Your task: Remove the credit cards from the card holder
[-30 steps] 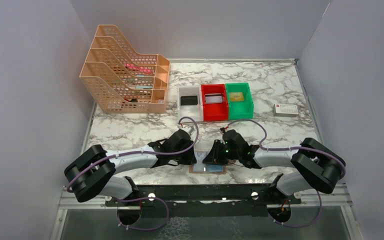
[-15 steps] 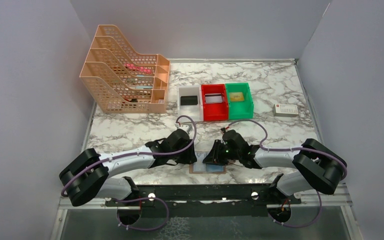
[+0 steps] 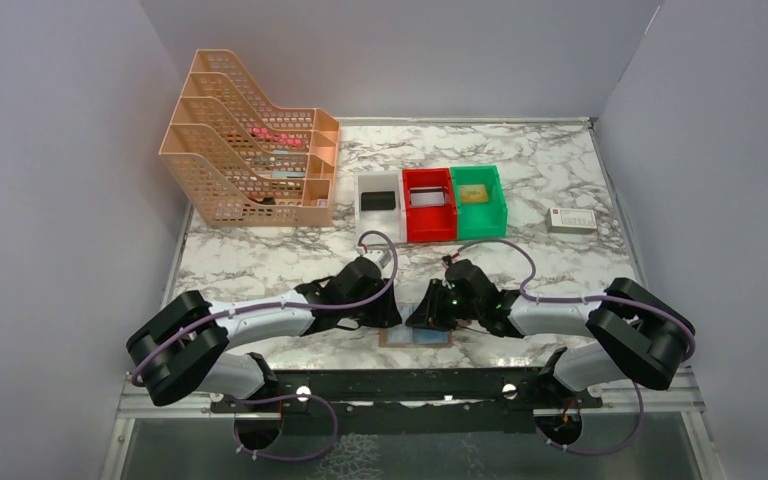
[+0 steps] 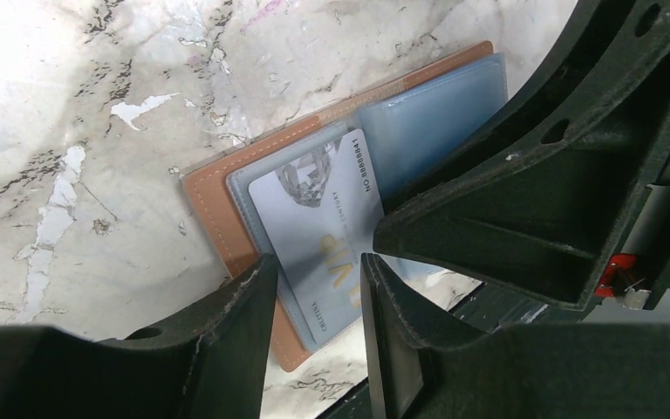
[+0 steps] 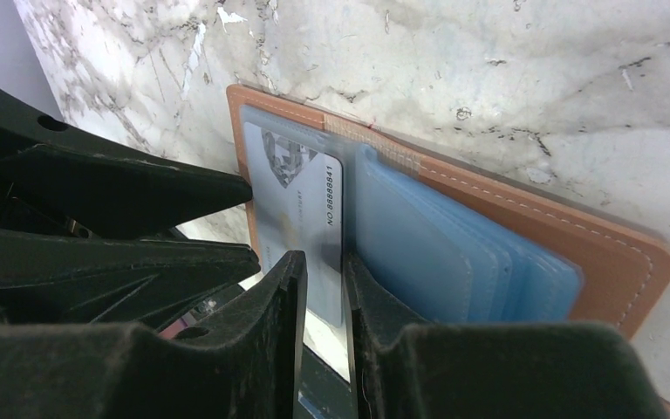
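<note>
A grey-walled booth closes in a marble-patterned table, and at its near edge, between the two arms, the card holder lies spread flat with its tan cover down and its pale blue sleeves facing up. A pale grey card with a diamond print sits in the clear pocket on one half, not yet drawn out, which looks like why both arms crowd in so low here. The left fingers stand partly open astride the card's near end and close on nothing; that spacing seems meant to take the card by its long edges. The right fingers are only narrowly parted, set at the same end of the card beside the stack of blue sleeves, probably to pin the holder down so it does not slide with the card (whether they nip the card, the sleeve or nothing I cannot tell). Farther back a white bin holds a black card, next to a red bin and a green bin, so sorting seems partly done. A peach file rack and a small white box stand well apart from the work.
</note>
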